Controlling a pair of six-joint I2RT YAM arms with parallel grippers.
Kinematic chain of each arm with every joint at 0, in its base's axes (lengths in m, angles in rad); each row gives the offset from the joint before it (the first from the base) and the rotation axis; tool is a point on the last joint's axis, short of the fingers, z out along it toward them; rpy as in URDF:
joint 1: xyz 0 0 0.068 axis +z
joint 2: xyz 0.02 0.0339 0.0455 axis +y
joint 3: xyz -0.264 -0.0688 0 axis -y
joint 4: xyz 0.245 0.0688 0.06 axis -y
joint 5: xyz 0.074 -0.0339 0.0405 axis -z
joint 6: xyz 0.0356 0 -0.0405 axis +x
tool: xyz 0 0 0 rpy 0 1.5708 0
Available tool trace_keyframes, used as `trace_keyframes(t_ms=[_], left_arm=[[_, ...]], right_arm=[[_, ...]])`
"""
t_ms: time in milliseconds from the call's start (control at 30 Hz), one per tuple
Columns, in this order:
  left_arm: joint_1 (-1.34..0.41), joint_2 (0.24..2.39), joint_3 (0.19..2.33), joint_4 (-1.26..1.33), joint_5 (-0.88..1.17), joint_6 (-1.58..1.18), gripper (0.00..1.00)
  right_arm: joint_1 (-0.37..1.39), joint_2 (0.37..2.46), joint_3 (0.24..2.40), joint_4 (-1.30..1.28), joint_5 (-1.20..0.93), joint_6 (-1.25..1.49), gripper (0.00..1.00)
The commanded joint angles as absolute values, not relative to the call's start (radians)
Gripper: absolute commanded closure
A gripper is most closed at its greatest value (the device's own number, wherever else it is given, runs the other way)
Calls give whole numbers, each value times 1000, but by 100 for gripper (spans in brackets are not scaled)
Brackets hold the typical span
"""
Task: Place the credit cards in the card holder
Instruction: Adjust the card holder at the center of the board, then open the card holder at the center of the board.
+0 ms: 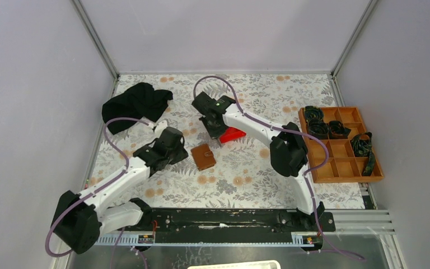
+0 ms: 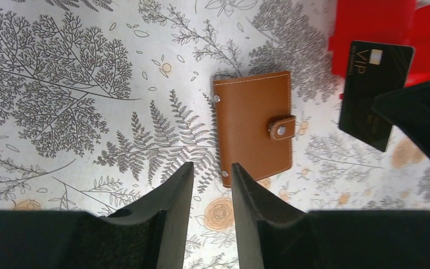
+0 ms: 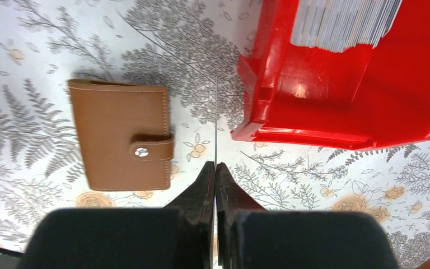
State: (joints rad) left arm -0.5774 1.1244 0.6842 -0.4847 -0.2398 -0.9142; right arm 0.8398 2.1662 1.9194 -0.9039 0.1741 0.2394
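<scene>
Cards had to go into the card holder [image 2: 253, 129], and none looked to be in it yet. On the left, the left gripper [image 2: 213, 168] hung just beside the holder with its fingers apart and nothing between them. The brown holder lay flat near the middle of the table [image 1: 246, 185], folded shut, with its little tab snapped down. To its right, the right gripper [image 3: 215, 168] was pinched tight on one dark credit card [image 2: 376, 95]. More credit cards [image 3: 341, 22] stood stacked in the red bin [image 3: 336, 101] close by. The step in hand looked to be bringing the dark card to the holder. The next move likely called for the right gripper to bring the card over to the holder, so the dark card could slide into a pocket. The table wore a white cover with grey ferns and orange flowers. A black cloth [image 1: 136, 103] lay at the far left and an orange tray [image 1: 344, 167] at the far right. Plain grey walls stood around it all.
</scene>
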Motion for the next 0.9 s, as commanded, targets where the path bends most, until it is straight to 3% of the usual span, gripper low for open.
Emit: trace_keyframes(t_ms=[0, 200, 867], left_arm=[[-581, 1041, 665, -517, -304, -969, 58], [-583, 978, 650, -582, -334, -994, 52], [-583, 852, 614, -680, -384, -1024, 52]], right_arm=[[894, 2132, 2020, -971, 214, 245, 100], [950, 2160, 2079, -1010, 212, 270, 100], [1051, 2314, 2186, -1082, 248, 298, 100]])
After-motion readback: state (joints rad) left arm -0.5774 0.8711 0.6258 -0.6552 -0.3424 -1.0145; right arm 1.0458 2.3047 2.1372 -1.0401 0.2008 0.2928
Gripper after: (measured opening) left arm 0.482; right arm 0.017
